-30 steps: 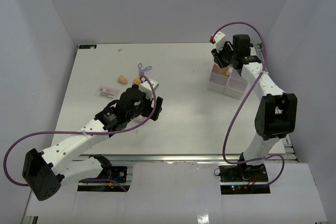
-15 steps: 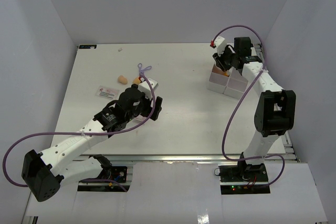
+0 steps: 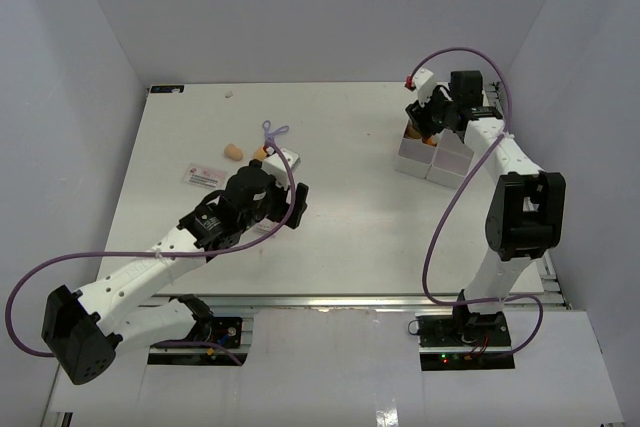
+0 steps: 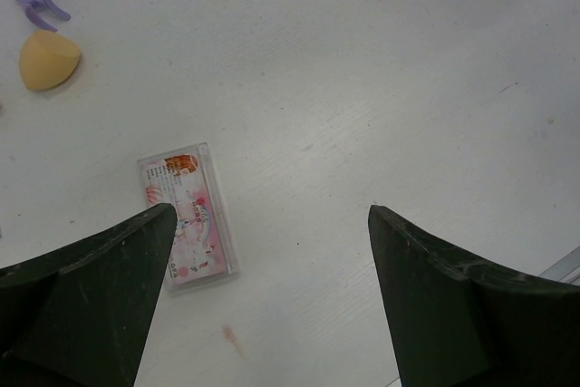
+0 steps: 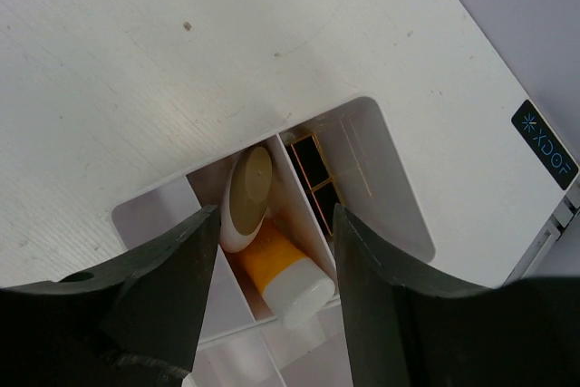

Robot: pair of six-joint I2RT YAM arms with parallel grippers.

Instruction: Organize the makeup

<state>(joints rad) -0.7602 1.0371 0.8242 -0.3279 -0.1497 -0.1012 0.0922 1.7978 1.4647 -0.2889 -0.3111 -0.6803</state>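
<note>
Pink packet [image 4: 186,215] lies flat at lower left, off-centre between the spread left fingers [image 4: 91,296]; best to centre over it, then pinch its long edges. Right fingers [image 5: 154,296] also spread.

Right gripper [image 3: 425,127] hovers over the white tray [image 3: 412,160]; pink packet [image 3: 203,176], beige sponge [image 3: 232,151] and purple tool [image 3: 272,131] lie well apart, leftward.
</note>
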